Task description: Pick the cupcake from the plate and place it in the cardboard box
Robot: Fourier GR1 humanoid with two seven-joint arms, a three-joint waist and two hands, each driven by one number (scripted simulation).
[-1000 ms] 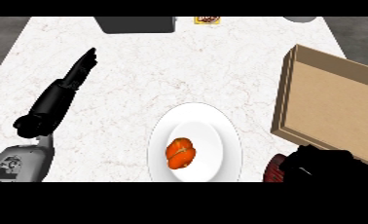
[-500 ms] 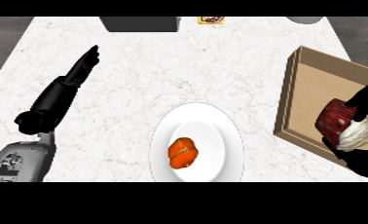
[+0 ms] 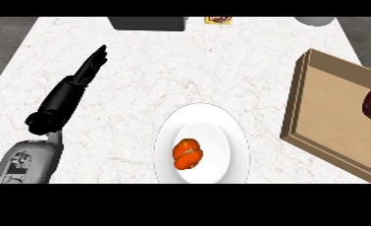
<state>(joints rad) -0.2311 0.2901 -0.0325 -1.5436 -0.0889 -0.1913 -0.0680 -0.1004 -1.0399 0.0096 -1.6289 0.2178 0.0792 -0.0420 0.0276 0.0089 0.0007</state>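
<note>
The cardboard box (image 3: 330,109) lies open at the counter's right side, tilted, and the view's right edge cuts it off. A dark red object (image 3: 366,104), which looks like the cupcake, shows as a sliver inside the box at that edge. The white plate (image 3: 217,127) sits at the front centre and carries an orange-red round food item (image 3: 188,154). My left hand (image 3: 71,91) rests open on the counter at the left, fingers straight and pointing away from me. My right hand does not show.
A dark grey block (image 3: 148,22) stands at the counter's back edge, with a small yellow-red packet (image 3: 218,19) beside it. A grey round object (image 3: 315,20) sits at the back right. White marble counter (image 3: 188,68) stretches between the left hand and the box.
My right hand, which held the dark red cupcake over the box, has gone out past the right edge. Only a sliver of the dark red thing remains visible. The left hand stayed put.
</note>
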